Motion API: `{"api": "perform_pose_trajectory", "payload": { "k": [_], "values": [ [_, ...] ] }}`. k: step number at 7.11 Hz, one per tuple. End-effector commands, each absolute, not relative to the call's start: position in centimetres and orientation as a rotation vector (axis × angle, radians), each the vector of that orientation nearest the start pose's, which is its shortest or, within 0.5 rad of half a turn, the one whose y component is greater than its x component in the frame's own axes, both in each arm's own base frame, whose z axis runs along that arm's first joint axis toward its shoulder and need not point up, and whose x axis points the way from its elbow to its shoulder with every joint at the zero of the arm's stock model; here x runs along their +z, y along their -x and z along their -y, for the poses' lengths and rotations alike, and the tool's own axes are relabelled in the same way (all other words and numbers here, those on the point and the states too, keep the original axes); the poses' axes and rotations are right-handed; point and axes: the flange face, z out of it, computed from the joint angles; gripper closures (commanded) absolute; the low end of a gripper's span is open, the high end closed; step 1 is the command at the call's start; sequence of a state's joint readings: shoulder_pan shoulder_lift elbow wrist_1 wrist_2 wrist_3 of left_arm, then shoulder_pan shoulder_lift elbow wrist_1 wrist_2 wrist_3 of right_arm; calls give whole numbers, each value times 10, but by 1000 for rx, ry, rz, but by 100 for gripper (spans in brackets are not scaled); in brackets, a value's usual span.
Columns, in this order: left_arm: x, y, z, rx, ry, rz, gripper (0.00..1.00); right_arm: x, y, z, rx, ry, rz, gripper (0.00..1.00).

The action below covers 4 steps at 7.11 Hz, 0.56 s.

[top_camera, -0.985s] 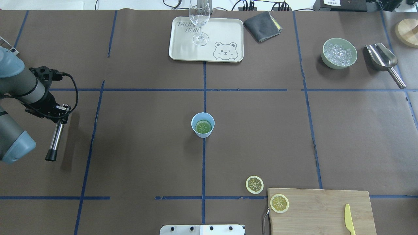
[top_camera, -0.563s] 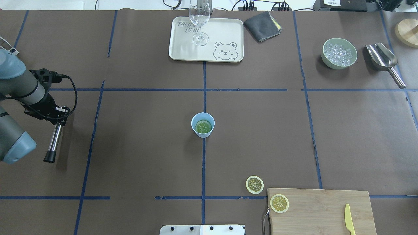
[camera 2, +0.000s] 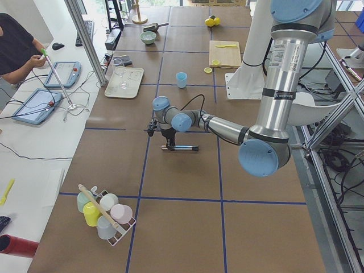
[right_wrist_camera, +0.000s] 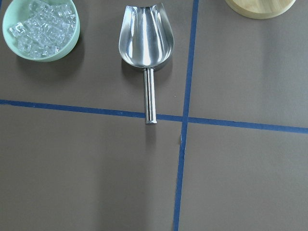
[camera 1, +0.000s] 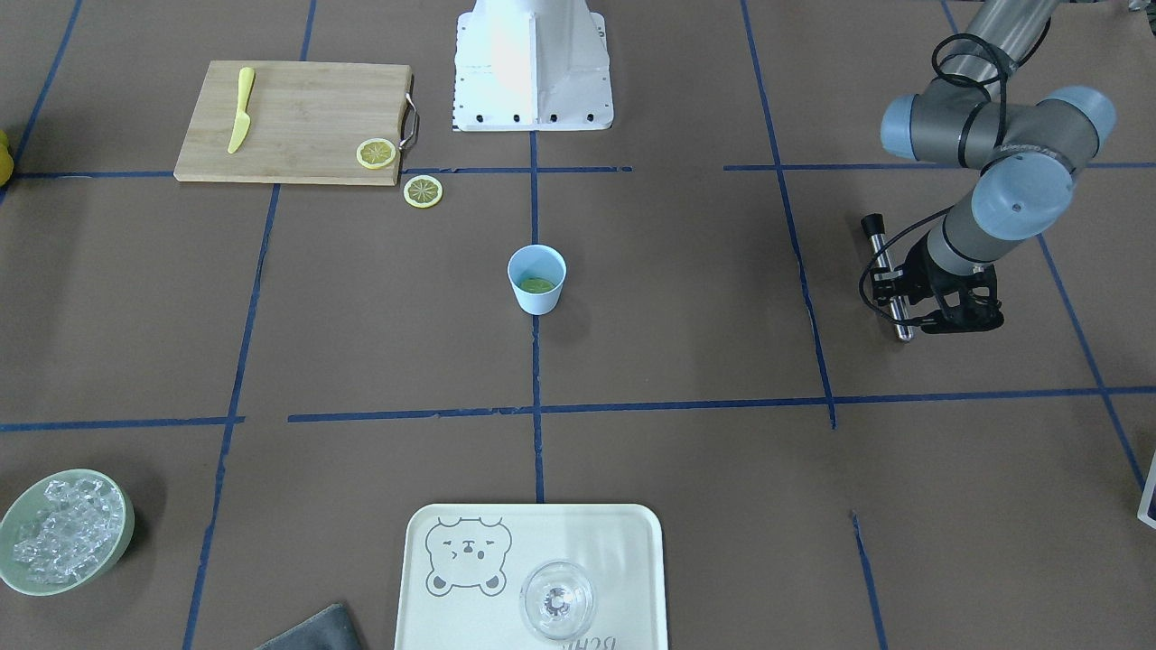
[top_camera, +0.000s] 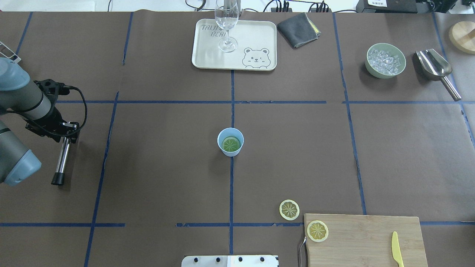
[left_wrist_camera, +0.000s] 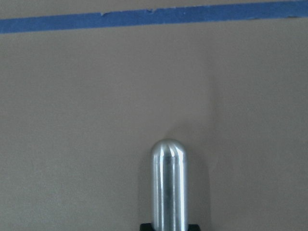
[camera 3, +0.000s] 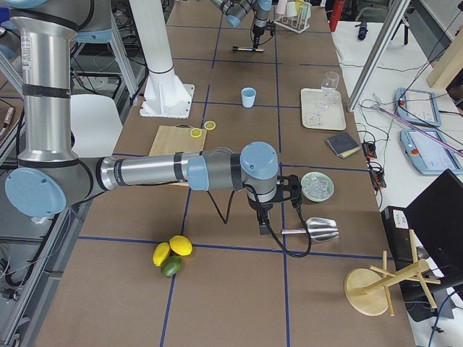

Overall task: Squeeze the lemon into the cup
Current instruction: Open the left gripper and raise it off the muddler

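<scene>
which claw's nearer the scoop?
Right. The right claw hangs close beside the scoop, which shows in its wrist view. The left claw is far off at the opposite end, letting go of a rod.

Left arm (top_camera: 22, 102): the wrist section has been displaced toward the left edge of the overhead view and slightly toward the robot, in small steps over the last second.

Left gripper (top_camera: 68, 130): it has moved with the wrist and now sits farther from the blue tape line (top_camera: 107, 148).

Steel rod (top_camera: 61, 160) in the jaws: the held end has shifted left, so the rod runs closer to vertical in the overhead view.

Rod shadow on the tabletop (top_camera: 156, 178): it is now narrower and closer to the rod.
</scene>
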<state>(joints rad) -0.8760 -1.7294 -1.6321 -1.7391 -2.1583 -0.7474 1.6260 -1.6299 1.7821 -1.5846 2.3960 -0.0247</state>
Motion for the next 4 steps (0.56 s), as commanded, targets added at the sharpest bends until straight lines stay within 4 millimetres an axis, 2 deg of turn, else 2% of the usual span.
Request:
{"api": "perform_pose_trajectory", "payload": {
  "k": [1,2,3,4],
  "values": [
    [533,-306,490,65,94,-689,0,583,-86,464,-26,-159,818,0],
    [521,-304,490,69,76,-701,0,585,-86,462,-24,-154,819,0],
    [501,-292,493,58,44,-721,0,590,-86,459,-20,-144,818,0],
    [486,-266,505,26,3,-738,0,596,-86,458,-14,-131,817,0]
  ]
}}
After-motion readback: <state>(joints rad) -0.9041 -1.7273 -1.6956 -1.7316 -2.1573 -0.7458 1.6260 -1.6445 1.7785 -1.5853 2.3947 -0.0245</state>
